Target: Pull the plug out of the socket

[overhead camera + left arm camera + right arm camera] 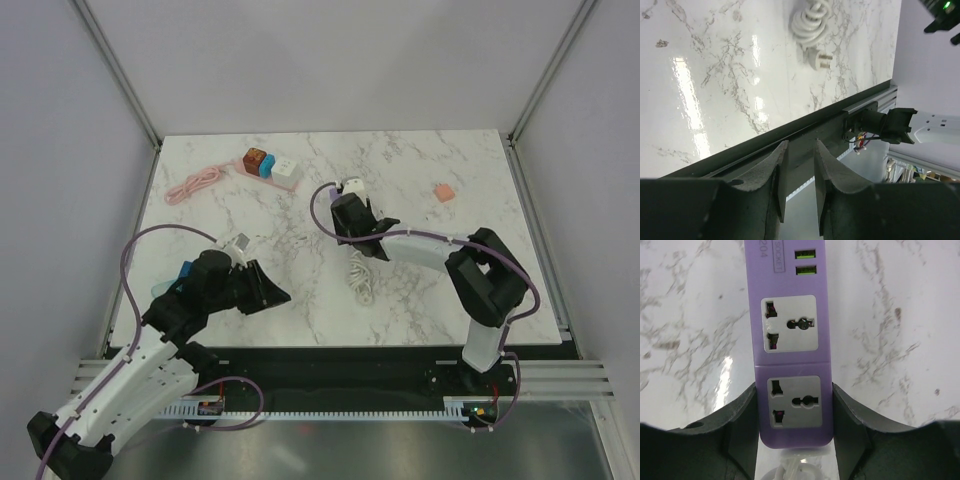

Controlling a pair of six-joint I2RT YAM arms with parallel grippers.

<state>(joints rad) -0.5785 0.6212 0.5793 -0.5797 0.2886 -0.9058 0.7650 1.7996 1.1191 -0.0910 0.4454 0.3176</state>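
Top view: marble table (480, 290). The left gripper (265, 290) hangs high over the near-left part and the right gripper (350, 205) reaches to mid-table. A white coiled cord (360, 272) lies loose on the marble between them, nearer the right arm. Far side: pink cable (195, 183), row of coloured blocks (268, 163), small pink block (443, 190). Left wrist view: fingers a narrow gap apart, nothing between them. Beyond them the plug (821, 60) lies flat on the marble at the end of the coil, both pins bare — out of any socket. Right wrist view: purple power strip (792, 340) runs between the fingers, which press its long sides — clamped on it. Both sockets (790, 324) show empty holes.
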